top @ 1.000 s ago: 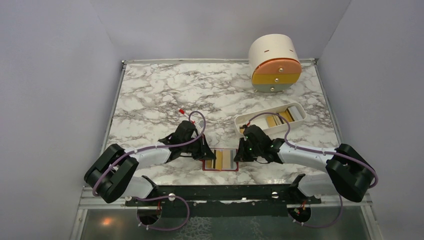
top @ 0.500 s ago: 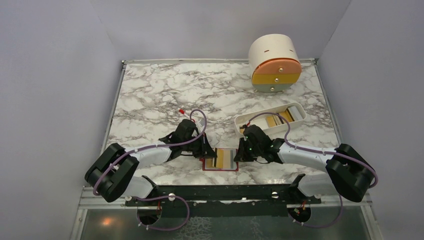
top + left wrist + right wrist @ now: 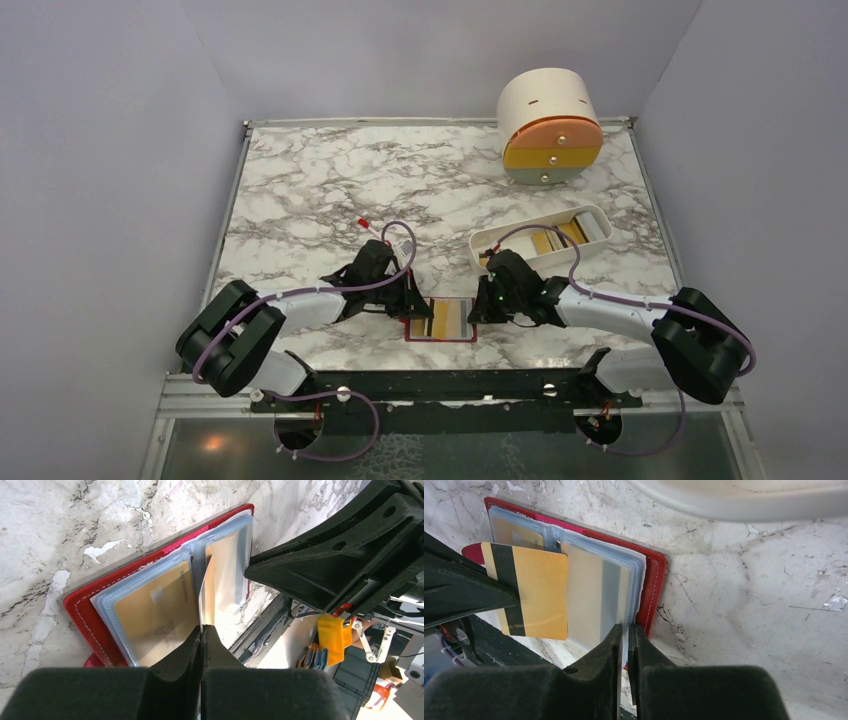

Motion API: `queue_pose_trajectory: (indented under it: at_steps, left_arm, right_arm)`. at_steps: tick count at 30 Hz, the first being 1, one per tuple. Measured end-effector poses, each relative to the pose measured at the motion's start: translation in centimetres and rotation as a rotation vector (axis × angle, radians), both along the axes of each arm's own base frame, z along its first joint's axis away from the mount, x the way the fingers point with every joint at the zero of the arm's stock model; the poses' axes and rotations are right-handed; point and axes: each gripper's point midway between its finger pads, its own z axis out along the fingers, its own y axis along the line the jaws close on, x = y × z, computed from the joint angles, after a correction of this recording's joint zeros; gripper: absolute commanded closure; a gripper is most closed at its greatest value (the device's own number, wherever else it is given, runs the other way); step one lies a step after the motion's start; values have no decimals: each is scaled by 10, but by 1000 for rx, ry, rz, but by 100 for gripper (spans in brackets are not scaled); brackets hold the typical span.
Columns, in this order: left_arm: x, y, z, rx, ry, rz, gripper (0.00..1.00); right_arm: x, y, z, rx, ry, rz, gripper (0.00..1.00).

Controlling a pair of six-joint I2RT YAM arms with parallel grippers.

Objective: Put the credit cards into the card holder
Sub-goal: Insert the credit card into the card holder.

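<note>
The left claw [image 3: 201,628] is clenched on the near edge of a gold card [image 3: 206,592]. In its own wrist view the card stands on edge and rises toward 12 o'clock over the middle fold of the open card holder [image 3: 80,612]. A tan card [image 3: 155,607] sits in the clear pocket at the gold card's 9 o'clock. From the right wrist the gold card shows its flat face, a dark stripe down its 9 o'clock side, and it lies over the holder's left half. The right claw [image 3: 624,628] is pinched on the 3 o'clock edge of the holder's clear sleeves [image 3: 594,595], and the red cover shows just at its 3 o'clock. From above, the holder lies open and flat near the 6 o'clock edge of the marble table [image 3: 300,190], between the two claws, left at its 9 o'clock and right at its 3 o'clock. A white tray [image 3: 597,212] lies toward 2 o'clock from the holder, apart from it, with more cards [image 3: 565,233] inside. A round cream drawer unit [image 3: 550,130] stands beyond the tray at about 1 o'clock.
</note>
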Motion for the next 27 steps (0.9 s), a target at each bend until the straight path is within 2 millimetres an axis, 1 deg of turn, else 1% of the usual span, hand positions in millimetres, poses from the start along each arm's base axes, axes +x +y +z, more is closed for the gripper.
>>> queue_pose_trajectory:
  at_steps: [14, 27]
  left_arm:
    - [-1, 1, -2, 9, 22, 15, 100]
    - [-6, 4, -5, 9, 80, 57, 100]
  right_arm:
    - [0, 0, 0, 1, 0, 0, 92]
    - [0, 0, 1, 3, -2, 0, 92]
